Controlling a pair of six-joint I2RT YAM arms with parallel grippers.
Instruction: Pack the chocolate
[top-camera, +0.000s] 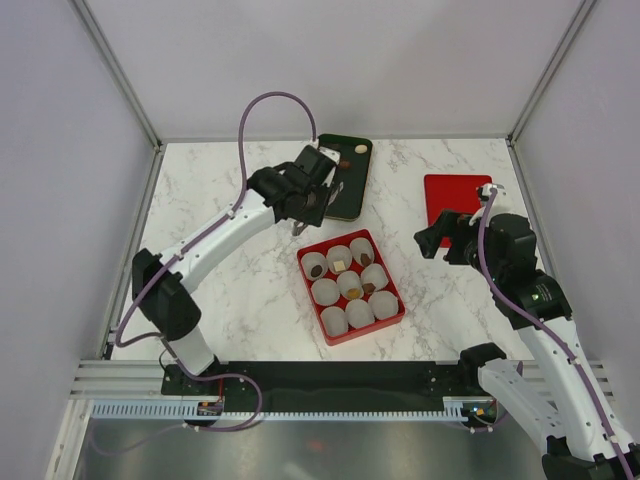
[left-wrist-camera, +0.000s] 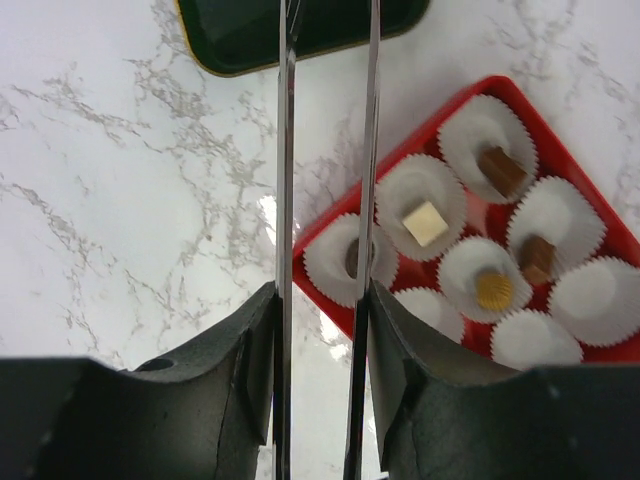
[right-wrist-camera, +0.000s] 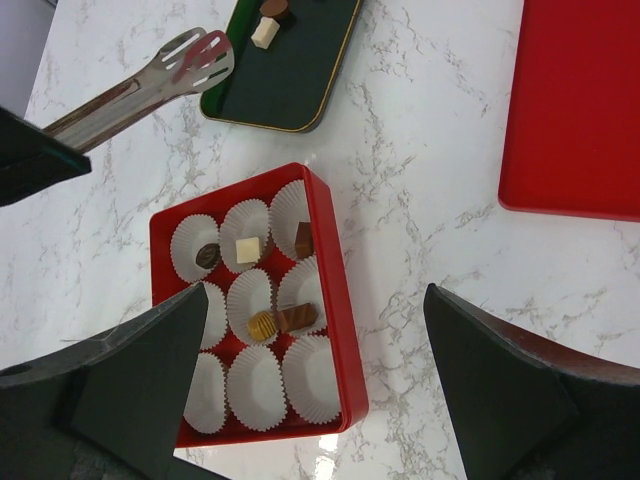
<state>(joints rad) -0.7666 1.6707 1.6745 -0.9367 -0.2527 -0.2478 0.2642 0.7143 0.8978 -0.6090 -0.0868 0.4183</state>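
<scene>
A red box (top-camera: 392, 318) holds nine white paper cups. Several hold chocolates: a cream cube (left-wrist-camera: 424, 223), brown pieces (left-wrist-camera: 503, 170) (left-wrist-camera: 537, 258), a tan round one (left-wrist-camera: 493, 290) and a dark one (right-wrist-camera: 208, 255). More chocolates (right-wrist-camera: 263, 33) lie on a dark green tray (top-camera: 347, 190) behind the box. My left gripper (top-camera: 305, 192) (left-wrist-camera: 322, 300) is shut on metal tongs (right-wrist-camera: 150, 85), held at the tray's left edge; the tong tips look empty. My right gripper (top-camera: 435, 240) (right-wrist-camera: 315, 295) is open and empty, above the table right of the box.
A flat red lid (top-camera: 455, 198) (right-wrist-camera: 580, 100) lies at the back right, just behind my right gripper. White walls and metal frame posts enclose the marble table (top-camera: 230, 290).
</scene>
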